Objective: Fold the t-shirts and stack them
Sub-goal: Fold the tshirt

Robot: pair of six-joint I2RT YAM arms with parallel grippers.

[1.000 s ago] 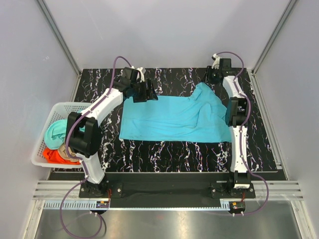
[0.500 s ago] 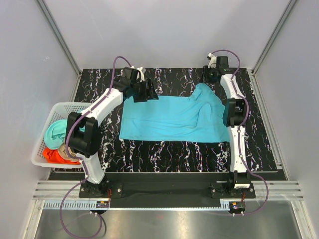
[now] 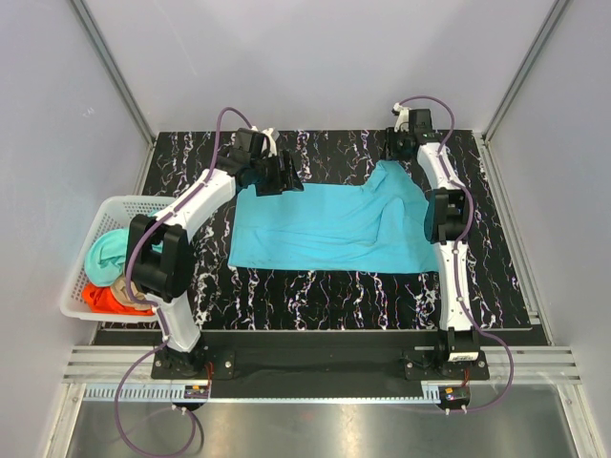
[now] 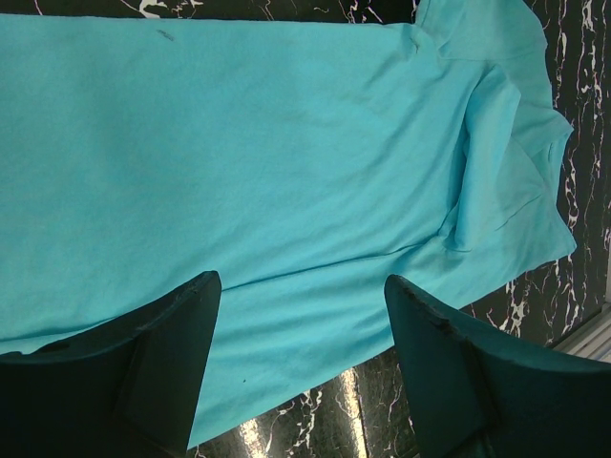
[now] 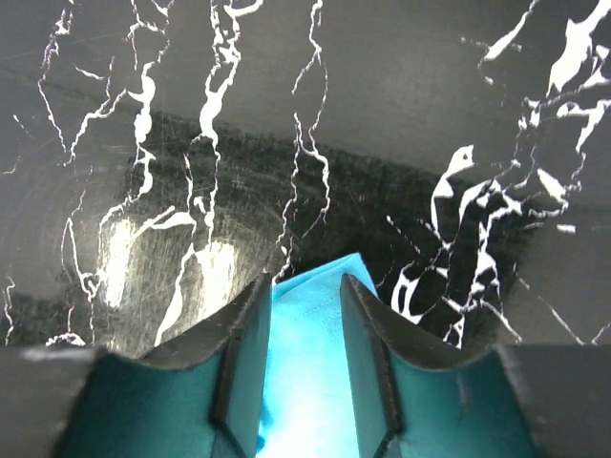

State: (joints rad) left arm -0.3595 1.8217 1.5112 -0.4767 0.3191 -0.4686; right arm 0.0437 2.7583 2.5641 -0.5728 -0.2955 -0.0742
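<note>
A bright cyan t-shirt [image 3: 334, 227] lies spread flat across the middle of the black marbled table [image 3: 315, 286], with its right part wrinkled and folded over. My left gripper [image 3: 286, 179] hovers over the shirt's far left edge. In the left wrist view it [image 4: 301, 277] is wide open and empty above the cloth [image 4: 239, 153]. My right gripper [image 3: 389, 153] is at the shirt's far right corner. In the right wrist view its jaws [image 5: 305, 279] stand narrowly apart, with the cyan corner [image 5: 310, 324] lying between them.
A white lattice basket [image 3: 81, 243] stands off the table's left edge. It holds a mint-teal shirt [image 3: 103, 253], a tan one [image 3: 122, 289] and an orange-red one [image 3: 100, 298]. Grey walls enclose the table at the back and sides.
My right gripper has moved a little left along the far edge, onto the shirt's corner. The left arm and the shirt have not visibly moved.
</note>
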